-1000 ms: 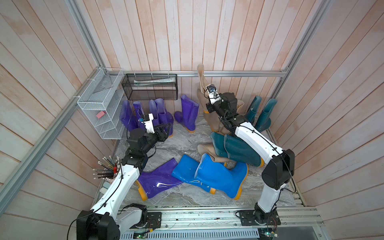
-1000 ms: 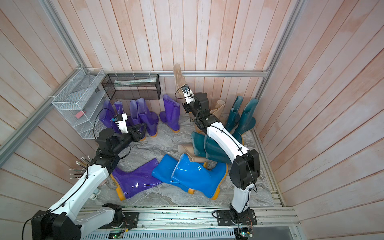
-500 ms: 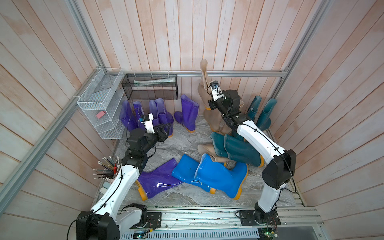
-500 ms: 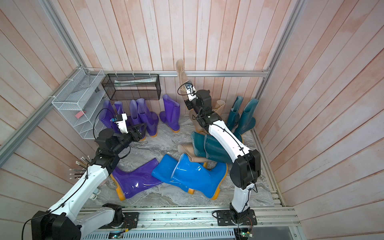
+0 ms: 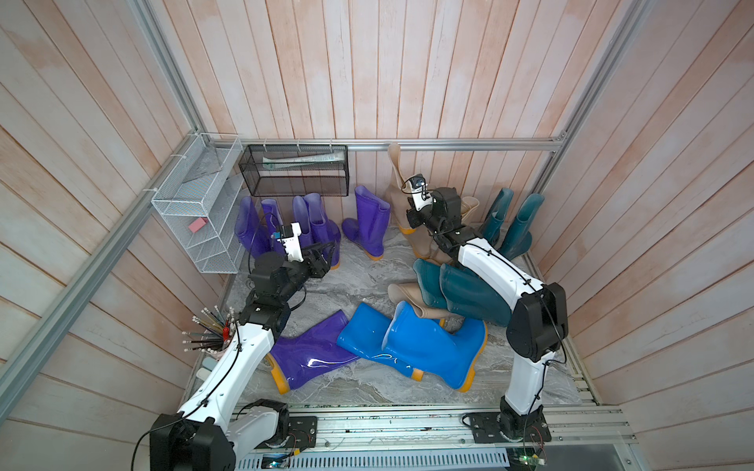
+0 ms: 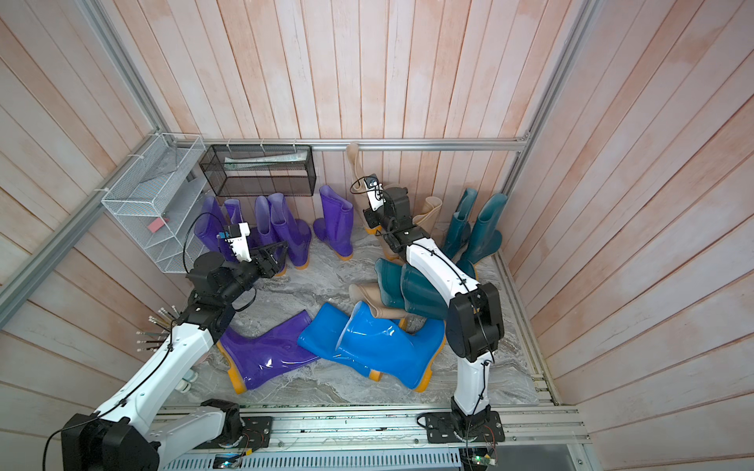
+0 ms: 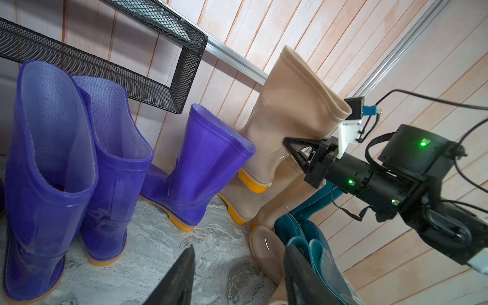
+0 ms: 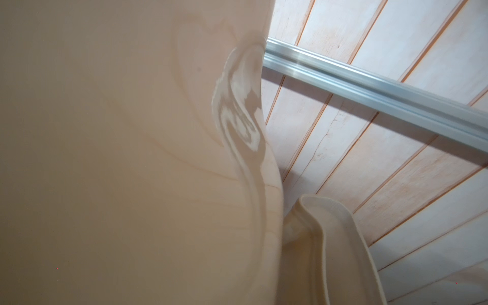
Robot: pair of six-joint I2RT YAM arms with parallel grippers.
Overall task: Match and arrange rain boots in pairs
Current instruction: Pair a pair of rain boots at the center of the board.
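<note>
Reaches low and forward on the left, elbow bent, left end effector (image 5: 325, 255) level with jaws parted, gripping nothing; stretches far back on the right, forearm sloping upward, right end effector (image 7: 290, 144) pinched shut on the beige boot (image 7: 290, 105) shaft.

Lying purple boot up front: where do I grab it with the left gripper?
Likely the shaft's back edge near the rim, from above: the purple boot lies flat on its side, and a blue boot lies against the rest of its opening.
</note>
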